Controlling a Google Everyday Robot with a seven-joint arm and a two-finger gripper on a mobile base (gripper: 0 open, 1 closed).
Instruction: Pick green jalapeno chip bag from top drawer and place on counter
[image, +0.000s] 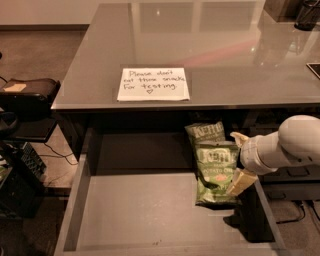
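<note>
The green jalapeno chip bag (216, 172), light green with a small red mark, lies flat at the right side of the open top drawer (140, 210). A darker green Kettle bag (205, 131) lies just behind it, partly under the counter's edge. My gripper (240, 160) is at the light-green bag's right edge, low in the drawer. It is open, with one pale finger (238, 138) near the bag's top right corner and the other finger (242, 181) near its lower right. The glossy grey counter (225, 55) carries a white handwritten note (153, 84).
The drawer's right wall (262, 210) stands close beside my gripper and arm. The drawer's left and front floor is bare. Dark equipment and cables (20, 150) stand on the floor to the left. A dark object (307, 14) sits at the counter's far right corner.
</note>
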